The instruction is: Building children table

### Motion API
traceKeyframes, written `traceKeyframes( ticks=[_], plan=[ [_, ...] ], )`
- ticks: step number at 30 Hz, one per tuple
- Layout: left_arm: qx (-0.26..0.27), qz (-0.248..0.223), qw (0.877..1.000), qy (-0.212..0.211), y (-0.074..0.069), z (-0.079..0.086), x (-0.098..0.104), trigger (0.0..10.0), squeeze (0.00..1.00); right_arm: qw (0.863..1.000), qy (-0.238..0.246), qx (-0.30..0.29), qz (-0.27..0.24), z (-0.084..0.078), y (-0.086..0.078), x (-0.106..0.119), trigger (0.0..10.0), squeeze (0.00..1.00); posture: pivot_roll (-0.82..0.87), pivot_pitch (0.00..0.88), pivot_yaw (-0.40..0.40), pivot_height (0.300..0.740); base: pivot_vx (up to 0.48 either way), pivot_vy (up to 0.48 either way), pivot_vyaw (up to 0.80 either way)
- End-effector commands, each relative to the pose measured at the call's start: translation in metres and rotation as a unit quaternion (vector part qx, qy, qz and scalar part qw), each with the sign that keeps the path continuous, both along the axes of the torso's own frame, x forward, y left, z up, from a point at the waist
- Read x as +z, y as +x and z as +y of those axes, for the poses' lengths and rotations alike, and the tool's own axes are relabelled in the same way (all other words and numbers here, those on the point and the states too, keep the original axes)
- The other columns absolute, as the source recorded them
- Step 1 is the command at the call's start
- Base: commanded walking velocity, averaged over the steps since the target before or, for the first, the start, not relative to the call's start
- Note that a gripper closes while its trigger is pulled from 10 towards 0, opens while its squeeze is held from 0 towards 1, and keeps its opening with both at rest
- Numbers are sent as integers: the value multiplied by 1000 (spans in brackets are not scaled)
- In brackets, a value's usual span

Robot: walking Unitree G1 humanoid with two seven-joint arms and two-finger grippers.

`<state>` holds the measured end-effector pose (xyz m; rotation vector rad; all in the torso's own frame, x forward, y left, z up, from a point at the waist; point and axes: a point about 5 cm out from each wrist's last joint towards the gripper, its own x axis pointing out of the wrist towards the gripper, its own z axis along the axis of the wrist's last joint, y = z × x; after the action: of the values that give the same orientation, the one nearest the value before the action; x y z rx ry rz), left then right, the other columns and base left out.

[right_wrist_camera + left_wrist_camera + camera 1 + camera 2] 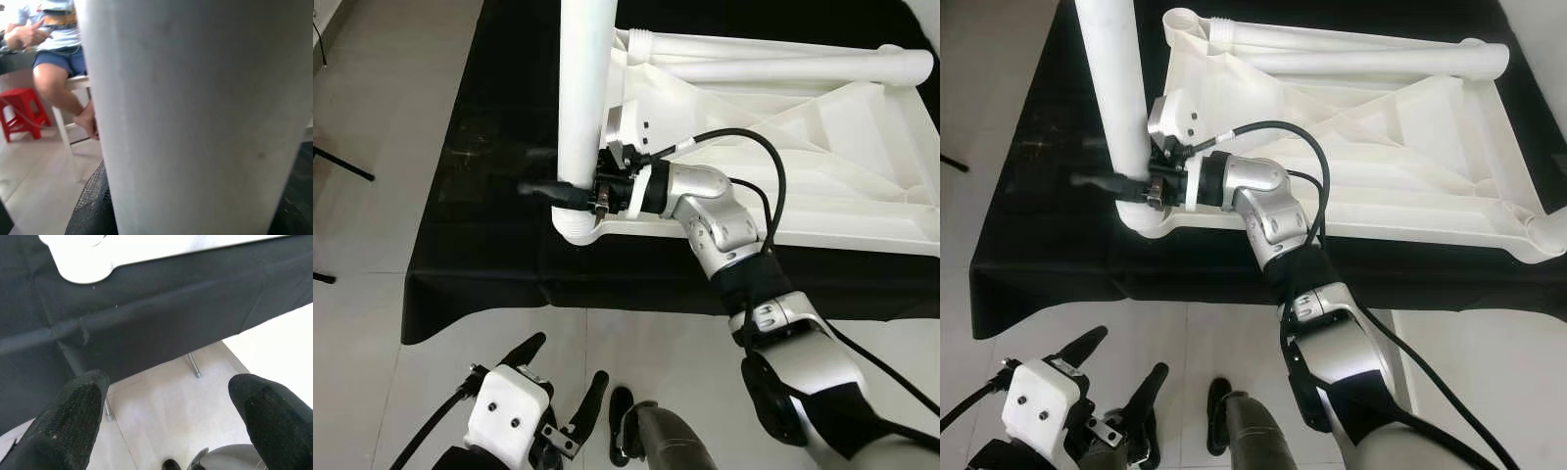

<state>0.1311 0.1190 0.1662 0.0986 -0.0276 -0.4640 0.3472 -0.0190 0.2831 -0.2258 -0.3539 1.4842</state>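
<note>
Head cams: I see the white tabletop (822, 147) upside down on the black cloth (480, 255), two loose legs (1351, 59) lying along its far edge. R gripper (570, 192) is clamped on the upright leg (582, 98) w/ its foot in the near-left corner socket. L gripper (563, 392) hangs low over the floor.

L wrist: fingers (68, 421) apart, holding nothing; cloth edge above tiles.

R wrist: leg (205, 112) close up betw. pads; a person (54, 54) sits beyond, by a red stool (22, 112).
</note>
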Motion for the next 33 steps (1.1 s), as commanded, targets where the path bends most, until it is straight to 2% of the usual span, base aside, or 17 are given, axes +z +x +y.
traceKeyframes(
  ticks=[1, 14, 26, 33],
  plan=[
    [2, 13, 1000, -2, -3, -1, -7, 10000, 0, 998, -50, -16, 34, 1, 4, -27, 10000, 0, -152, 355, -120, 740, 0, 0, 0],
    [2, 9, 1000, -2, -4, 0, -7, 10000, 0, 991, -90, -72, 62, 8, 12, -36, 10000, 0, -155, 361, -122, 740, 0, 0, 0],
    [2, 7, 1000, -1, -4, 1, -7, 10000, 0, 990, -82, -80, 78, 3, 16, -34, 10000, 0, -154, 368, -119, 740, 0, 0, 0],
    [2, 5, 1000, 1, -4, 1, -7, 10000, 0, 988, -50, -93, 117, -6, 24, -25, 10000, 0, -149, 373, -118, 740, 0, 0, 0]
  ],
)
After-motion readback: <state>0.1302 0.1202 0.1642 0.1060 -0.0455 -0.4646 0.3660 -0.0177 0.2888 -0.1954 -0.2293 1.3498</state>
